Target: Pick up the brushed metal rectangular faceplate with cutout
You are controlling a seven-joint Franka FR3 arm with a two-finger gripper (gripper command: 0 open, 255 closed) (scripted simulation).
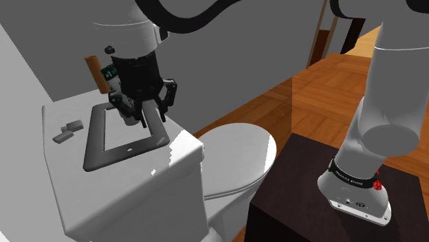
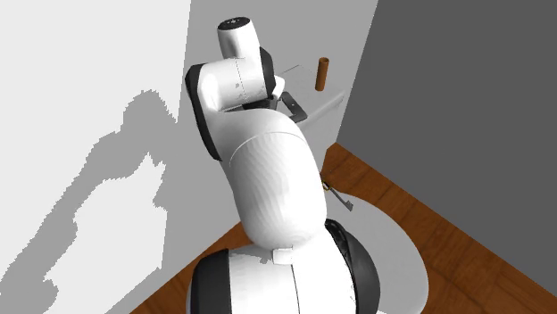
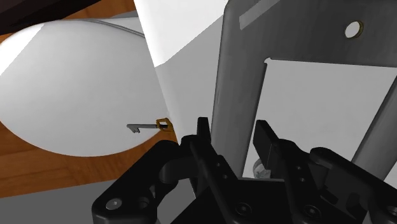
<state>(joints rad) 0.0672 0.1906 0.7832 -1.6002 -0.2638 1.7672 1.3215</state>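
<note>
Grey plate [image 3: 242, 70] clenched by one bar in my pincer [image 3: 233, 128]; off-centre grip; it may swing and slip.

My arm [image 1: 385, 89] rises from its base [image 1: 354, 196] at the shoulder view's lower right, passes out over the top edge and comes back down at upper left. There my wrist [image 1: 130, 34] points almost straight down. My gripper [image 1: 134, 118] sits low over the lid [image 1: 55, 117], near its edge toward the shoulder view's right. In the wrist view my two fingers [image 3: 203, 137] stand a little apart, pressed on either side of one bar of the plate [image 3: 238, 76].
</note>
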